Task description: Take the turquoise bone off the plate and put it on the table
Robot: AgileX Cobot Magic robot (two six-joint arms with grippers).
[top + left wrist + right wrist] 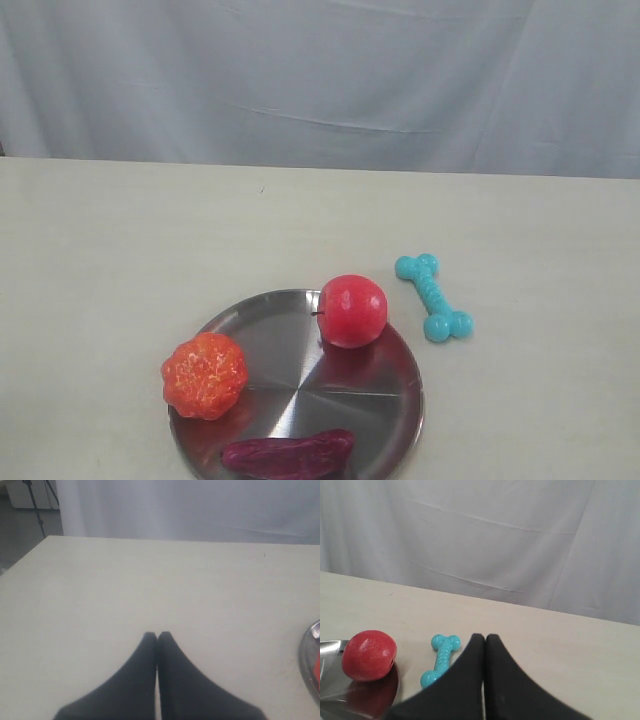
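From the exterior view, the turquoise bone (pixel 433 297) lies flat on the table (pixel 120 250), just beside the right rim of the plate (pixel 300 390) and clear of it. On the plate sit a red apple (pixel 352 311) at the far edge nearest the bone, an orange pumpkin-like toy (pixel 204 375) overhanging the left rim, and a dark purple piece (pixel 288 453) at the near edge. Neither arm shows here.

In the left wrist view, the left gripper (pixel 157 636) has its jaws pressed together with nothing between them, over bare table. Only a sliver of the plate's rim shows at the frame's edge, and no bone.

In the right wrist view, the right gripper (pixel 481 637) is likewise pinched closed and empty. The bone shows beyond it, one knobbed end hidden behind a finger, with the apple on the other side of it.

To my eye the job looks done. The risk now is a careless sweep by the right arm, which seems closest, nudging the bone back against the rim; the apple, perched at the edge, could also roll off onto it.

Only the exterior view shows most of the plate; only the wrist views show the jaws
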